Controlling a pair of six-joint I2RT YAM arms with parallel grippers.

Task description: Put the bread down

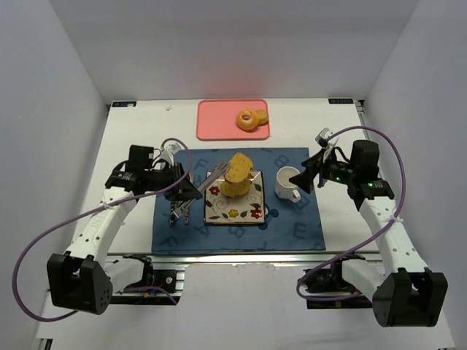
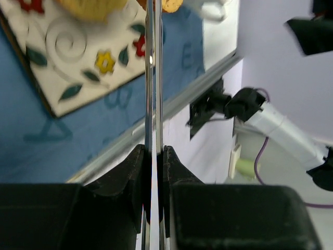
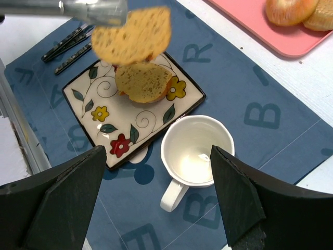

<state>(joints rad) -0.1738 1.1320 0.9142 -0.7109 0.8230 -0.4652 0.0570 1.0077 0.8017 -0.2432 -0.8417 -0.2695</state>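
Note:
One golden-brown bread slice (image 1: 238,166) hangs tilted above the square flowered plate (image 1: 235,213), pinched in the tips of metal tongs (image 1: 211,179). A second slice (image 1: 233,189) lies flat on the plate. My left gripper (image 1: 191,191) is shut on the tongs' handles, left of the plate. In the left wrist view the tongs (image 2: 154,78) run up from the gripper (image 2: 154,156) towards the bread (image 2: 88,8). In the right wrist view the held slice (image 3: 132,35) hovers over the lying slice (image 3: 143,82). My right gripper (image 3: 157,151) is open and empty above the mug.
A white mug (image 1: 288,183) stands right of the plate on the blue letter mat (image 1: 292,226). Cutlery (image 1: 179,211) lies on the mat left of the plate. A pink tray (image 1: 219,120) at the back holds an orange doughnut (image 1: 247,121) and a bun (image 1: 261,116).

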